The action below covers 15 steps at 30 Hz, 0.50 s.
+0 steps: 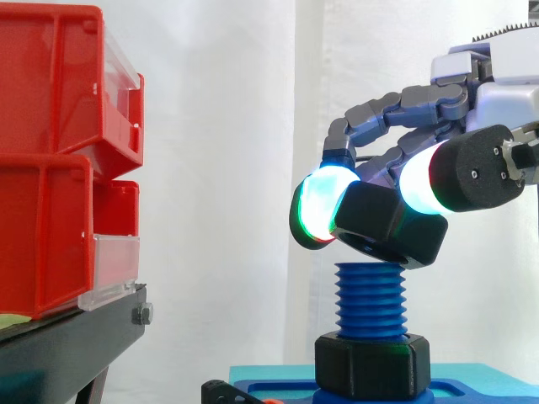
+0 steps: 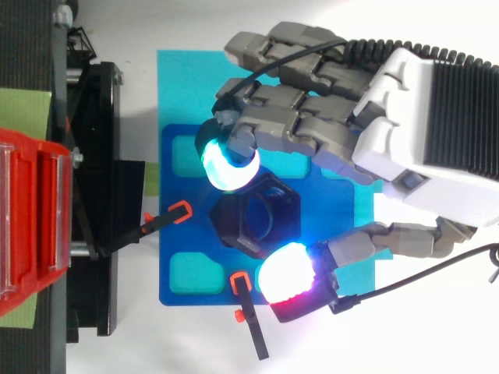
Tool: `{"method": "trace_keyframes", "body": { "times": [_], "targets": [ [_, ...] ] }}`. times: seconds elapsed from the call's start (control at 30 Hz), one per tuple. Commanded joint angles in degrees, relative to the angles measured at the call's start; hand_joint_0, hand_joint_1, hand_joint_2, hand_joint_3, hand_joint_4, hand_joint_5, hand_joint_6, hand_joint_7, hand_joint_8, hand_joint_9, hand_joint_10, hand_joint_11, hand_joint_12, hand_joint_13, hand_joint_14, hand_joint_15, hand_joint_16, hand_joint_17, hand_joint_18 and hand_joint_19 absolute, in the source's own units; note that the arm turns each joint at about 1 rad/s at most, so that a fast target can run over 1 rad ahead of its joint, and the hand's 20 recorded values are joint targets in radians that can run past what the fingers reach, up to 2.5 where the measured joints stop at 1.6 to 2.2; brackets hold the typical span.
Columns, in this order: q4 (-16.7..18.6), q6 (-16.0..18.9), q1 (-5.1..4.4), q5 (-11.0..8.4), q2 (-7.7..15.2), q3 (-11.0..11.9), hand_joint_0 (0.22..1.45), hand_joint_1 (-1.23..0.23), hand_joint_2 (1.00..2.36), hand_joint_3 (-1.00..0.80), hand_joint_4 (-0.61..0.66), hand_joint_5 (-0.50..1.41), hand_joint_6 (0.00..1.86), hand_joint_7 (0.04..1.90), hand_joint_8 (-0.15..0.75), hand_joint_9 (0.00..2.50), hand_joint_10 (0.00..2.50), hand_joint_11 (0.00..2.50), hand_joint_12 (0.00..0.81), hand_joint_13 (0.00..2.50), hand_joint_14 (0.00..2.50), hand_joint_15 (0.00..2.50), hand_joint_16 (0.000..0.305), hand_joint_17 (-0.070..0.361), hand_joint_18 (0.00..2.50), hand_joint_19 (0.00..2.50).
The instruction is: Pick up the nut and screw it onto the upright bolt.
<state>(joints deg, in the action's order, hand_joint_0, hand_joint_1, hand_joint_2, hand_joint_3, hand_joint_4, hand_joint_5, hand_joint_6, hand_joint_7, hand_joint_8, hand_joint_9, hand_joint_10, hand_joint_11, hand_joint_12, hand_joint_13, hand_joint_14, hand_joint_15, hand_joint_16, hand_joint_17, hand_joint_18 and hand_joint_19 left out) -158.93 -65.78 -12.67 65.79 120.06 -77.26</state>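
My hand (image 2: 405, 125) pinches the black nut (image 1: 389, 225) by opposite sides between its pads (image 1: 320, 206), tilted just above the blue bolt (image 1: 370, 299). It looks like light, rigid, smooth plastic; I judge the outer flats the right hold, levelled before threading.

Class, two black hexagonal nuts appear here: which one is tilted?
The upper black hexagonal nut, pinched in the hand above the blue threaded bolt; the lower nut sits level around the bolt's base.
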Motion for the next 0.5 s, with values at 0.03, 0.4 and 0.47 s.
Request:
{"method": "trace_keyframes", "body": {
  "times": [0.03, 0.4, 0.47],
  "targets": [
    [-0.2, -0.7, 0.01, -0.14, 0.0, 0.0, 0.58, -0.67, 1.0, -0.5, 0.19, -0.12, 0.5, 1.15, 0.251, 0.57, 0.0, 0.14, 0.339, 0.29, 0.0, 0.0, 0.05, 0.113, 0.26, 0.11],
    [0.2, -4.4, -0.08, -0.31, 0.0, 0.0, 0.58, -0.68, 1.0, -0.5, 0.18, -0.12, 0.5, 1.15, 0.248, 0.57, 0.01, 0.14, 0.338, 0.29, 0.0, 0.0, 0.05, 0.113, 0.26, 0.1],
    [0.5, -4.4, -0.17, -0.31, 0.0, 0.0, 0.58, -0.68, 1.0, -0.5, 0.18, -0.12, 0.5, 1.15, 0.249, 0.57, 0.0, 0.14, 0.338, 0.29, 0.0, 0.0, 0.05, 0.113, 0.26, 0.1]
  ]
}}
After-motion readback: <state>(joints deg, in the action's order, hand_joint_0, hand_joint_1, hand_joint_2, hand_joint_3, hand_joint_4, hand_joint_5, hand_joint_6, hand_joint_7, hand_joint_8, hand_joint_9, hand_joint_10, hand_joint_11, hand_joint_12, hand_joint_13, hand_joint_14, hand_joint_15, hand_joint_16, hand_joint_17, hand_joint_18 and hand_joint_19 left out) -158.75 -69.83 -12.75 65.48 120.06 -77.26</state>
